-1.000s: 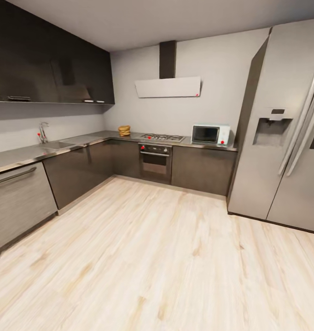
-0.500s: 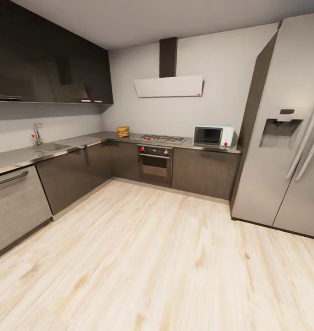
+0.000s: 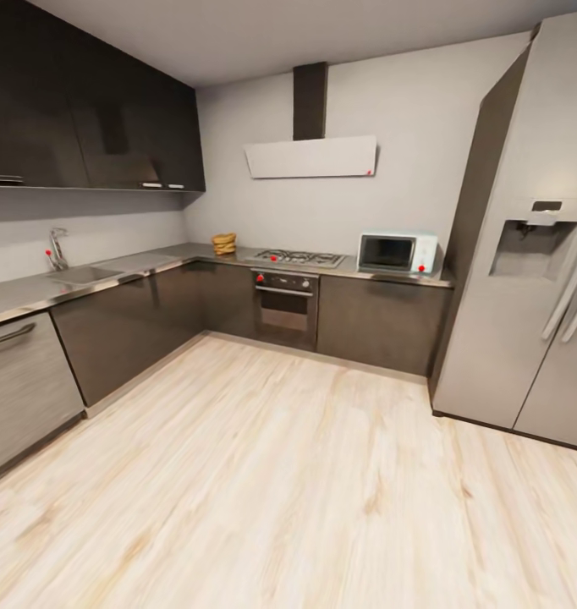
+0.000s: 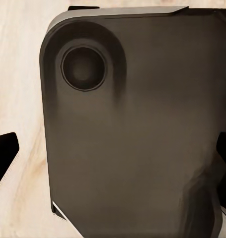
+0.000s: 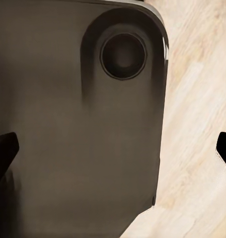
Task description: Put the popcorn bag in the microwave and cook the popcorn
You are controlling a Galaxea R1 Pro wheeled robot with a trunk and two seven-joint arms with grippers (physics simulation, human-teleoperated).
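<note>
Camera nearer, popcorn bag [image 3: 225, 244] on countertop [image 3: 111, 275] — far from both end effectors, apparently released

The refrigerator [image 3: 525, 254] is cut off by the right edge of the head view, so only part of its doors is seen. The dishwasher front [image 3: 22, 385] is cropped at the left edge. The popcorn bag [image 3: 225, 244] on the far countertop [image 3: 111, 275] is too small for its folds or contents to be made out. In each wrist view, the fingertips [image 4: 3, 156] [image 5: 3, 151] are clipped to dark slivers at the borders, and much of the floor [image 5: 197, 148] is hidden behind the robot's dark base [image 4: 132, 134].
</note>
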